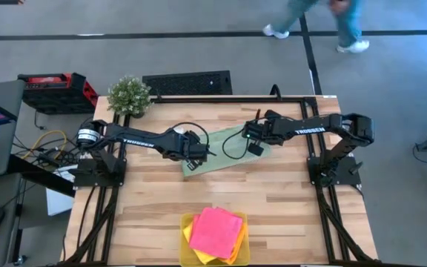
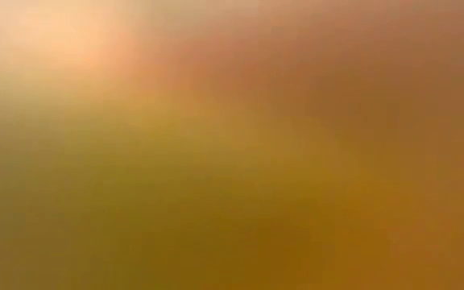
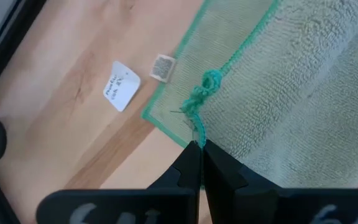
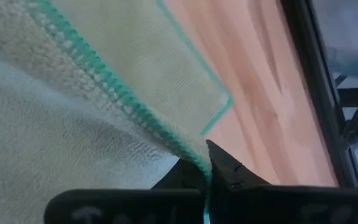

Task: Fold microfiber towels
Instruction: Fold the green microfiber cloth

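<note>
A pale green microfiber towel [image 1: 224, 148] lies across the middle of the wooden table, between my two grippers. Its lower layer rests flat on the wood, and an upper layer is doubled over it. My left gripper [image 1: 193, 157] is shut on the towel's left end and my right gripper [image 1: 256, 146] on its right end. Pink [image 1: 217, 228], yellow and orange towels lie stacked in a translucent yellow tray [image 1: 186, 221] at the near edge. The low view shows only a yellow-orange blur. My left gripper pinches the upper layer's green-stitched edge [image 3: 197, 127] between its two shut fingers, just below a knot of loose thread [image 3: 207, 84]. The fingers slant down from the table's left. The lower layer's corner [image 3: 160, 121] lies flat on the wood beneath. My right gripper pinches the upper layer's green-stitched edge [image 4: 194, 155] between its two fingers, slanting down from the table's right. That layer sits a little above the lower layer, whose corner [image 4: 221, 106] lies flat on the table.
A white label [image 3: 122, 93] and a small tag [image 3: 162, 67] lie on the wood by the towel's left corner. A potted plant [image 1: 129, 95] stands at the far left corner, with a black grille [image 1: 187, 81] beside it. A person's legs [image 1: 332, 22] cross the floor beyond the table.
</note>
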Controlling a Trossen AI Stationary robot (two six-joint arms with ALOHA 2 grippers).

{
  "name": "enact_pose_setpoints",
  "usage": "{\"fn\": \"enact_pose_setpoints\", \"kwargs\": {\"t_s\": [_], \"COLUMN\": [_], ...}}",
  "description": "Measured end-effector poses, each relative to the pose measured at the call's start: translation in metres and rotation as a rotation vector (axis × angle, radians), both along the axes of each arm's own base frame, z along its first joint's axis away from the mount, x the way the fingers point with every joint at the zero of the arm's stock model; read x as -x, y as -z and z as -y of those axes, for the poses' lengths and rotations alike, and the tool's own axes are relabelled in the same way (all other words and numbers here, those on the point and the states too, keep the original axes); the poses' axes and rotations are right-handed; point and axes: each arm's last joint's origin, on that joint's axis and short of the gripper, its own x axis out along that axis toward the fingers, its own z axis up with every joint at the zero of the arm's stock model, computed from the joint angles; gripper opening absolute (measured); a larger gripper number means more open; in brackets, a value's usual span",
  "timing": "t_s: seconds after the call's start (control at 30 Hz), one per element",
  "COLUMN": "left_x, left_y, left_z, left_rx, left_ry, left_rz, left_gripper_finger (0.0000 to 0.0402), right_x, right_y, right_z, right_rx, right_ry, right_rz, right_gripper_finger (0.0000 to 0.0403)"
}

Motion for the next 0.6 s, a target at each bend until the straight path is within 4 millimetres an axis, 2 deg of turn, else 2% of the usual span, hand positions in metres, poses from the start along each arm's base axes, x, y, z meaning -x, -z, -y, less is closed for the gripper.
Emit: {"fn": "enact_pose_setpoints", "kwargs": {"t_s": [0.23, 0.6], "left_x": [0.001, 0.002], "left_y": [0.000, 0.000], "left_z": [-0.015, -0.035], "left_rx": [-0.008, -0.006], "left_ry": [-0.046, -0.103], "left_rz": [-0.001, 0.010], "left_gripper_finger": [0.0000, 0.0001], "right_x": [0.000, 0.001], "right_y": [-0.001, -0.002], "right_z": [0.012, 0.021], "right_rx": [0.017, 0.026], "right_ry": [-0.003, -0.014], "right_rz": [0.020, 0.009], "right_gripper_finger": [0.0015, 0.0057]}}
